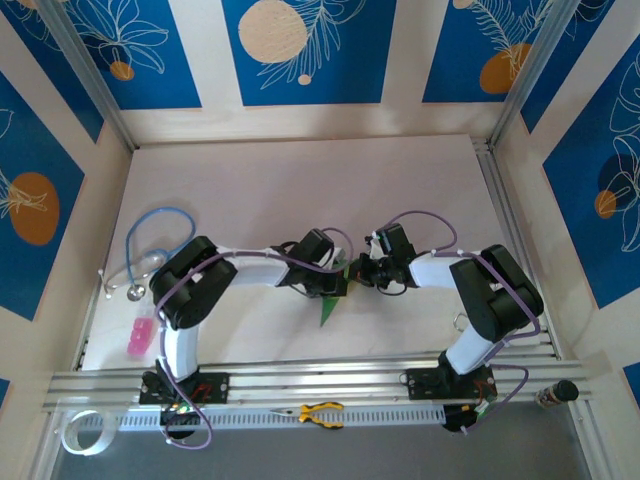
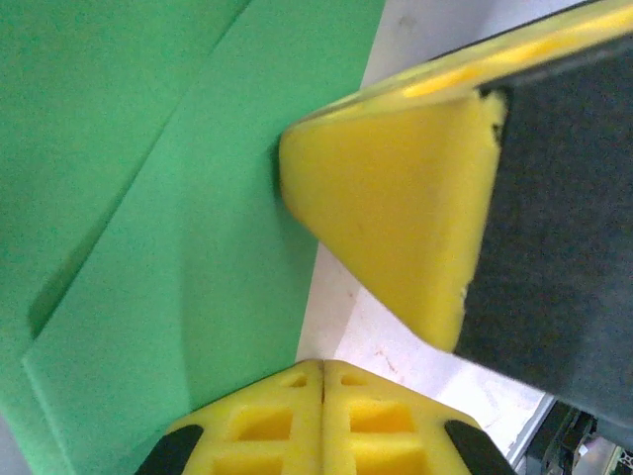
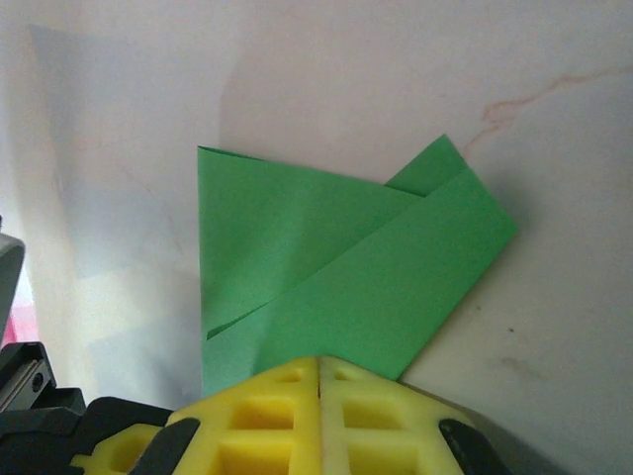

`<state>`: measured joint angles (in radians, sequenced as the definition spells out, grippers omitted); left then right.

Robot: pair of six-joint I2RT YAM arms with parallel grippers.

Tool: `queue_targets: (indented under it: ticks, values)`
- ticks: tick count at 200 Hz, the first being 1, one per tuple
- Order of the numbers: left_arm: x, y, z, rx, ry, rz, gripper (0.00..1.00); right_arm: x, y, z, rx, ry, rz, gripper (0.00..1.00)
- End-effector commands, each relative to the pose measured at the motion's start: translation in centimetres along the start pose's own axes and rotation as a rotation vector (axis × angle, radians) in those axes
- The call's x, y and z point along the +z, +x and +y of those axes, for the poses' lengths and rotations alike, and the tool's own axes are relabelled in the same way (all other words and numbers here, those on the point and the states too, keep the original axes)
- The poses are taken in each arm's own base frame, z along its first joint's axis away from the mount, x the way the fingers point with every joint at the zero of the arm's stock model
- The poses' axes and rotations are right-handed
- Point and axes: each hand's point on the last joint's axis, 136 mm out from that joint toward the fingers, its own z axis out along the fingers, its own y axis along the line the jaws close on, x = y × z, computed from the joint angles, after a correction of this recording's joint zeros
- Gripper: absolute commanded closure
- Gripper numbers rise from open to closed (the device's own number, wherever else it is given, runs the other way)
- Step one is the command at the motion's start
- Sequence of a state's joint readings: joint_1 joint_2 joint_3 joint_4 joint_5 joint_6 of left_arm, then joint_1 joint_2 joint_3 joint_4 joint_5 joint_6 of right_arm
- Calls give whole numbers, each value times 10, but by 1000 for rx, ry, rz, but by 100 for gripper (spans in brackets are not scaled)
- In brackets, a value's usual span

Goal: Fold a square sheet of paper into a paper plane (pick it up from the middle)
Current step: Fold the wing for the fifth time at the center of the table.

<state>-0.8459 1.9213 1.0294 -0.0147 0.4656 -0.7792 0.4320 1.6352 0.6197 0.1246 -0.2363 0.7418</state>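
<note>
The white counter (image 1: 300, 170) sits inside walls with blue panels, leaf drawings and round orange and cream spots. Two arms reach in and meet near the middle.

One green paper (image 1: 328, 308) lies there, folded, with a pointed end aiming toward 6 o'clock. From the right wrist you can see two flaps, one lying over the other.

The left hand (image 1: 338, 284) is over the paper's middle. Its two yellow fingers (image 2: 267, 426) are pressed tight together, and the paper runs under their tips. The right hand (image 1: 362, 270) is just beside it, toward 2 o'clock. It is squeezed shut too, with its tips over the paper's edge. I cannot tell if either hand pinches the paper.

Around the counter:
- At 9 o'clock lies one blue stethoscope (image 1: 150, 250).
- At 8 o'clock lies one pink thing (image 1: 140, 336).
- At 6 o'clock lies one pair of yellow-handled pliers (image 1: 320, 412).
- At 7 o'clock lies one white roll (image 1: 85, 432).
</note>
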Motion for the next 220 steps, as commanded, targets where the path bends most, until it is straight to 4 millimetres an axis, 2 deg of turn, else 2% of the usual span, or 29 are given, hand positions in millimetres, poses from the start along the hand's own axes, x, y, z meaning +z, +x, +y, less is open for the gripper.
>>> queue_targets:
  ticks: [1, 51, 93, 137, 156, 181, 220]
  values:
    - [-1, 48, 33, -64, -91, 121, 98, 8, 18, -35, 49, 128, 50, 100]
    - [-11, 77, 38, -74, -65, 178, 97, 8, 16, -38, 54, 133, 47, 100]
    - [-30, 104, 50, -62, -99, 227, 97, 8, 16, -37, 54, 134, 49, 100]
    - [-44, 124, 55, -58, -108, 260, 96, 7, 12, -34, 43, 134, 46, 100]
    - [-49, 127, 51, -41, -94, 259, 96, 6, 12, -34, 44, 135, 45, 100]
    - [-55, 121, 40, -8, -69, 243, 96, 6, 10, -29, 38, 123, 47, 100]
    - [-68, 84, 18, 40, -27, 96, 97, 2, 3, -3, -21, 40, 43, 100]
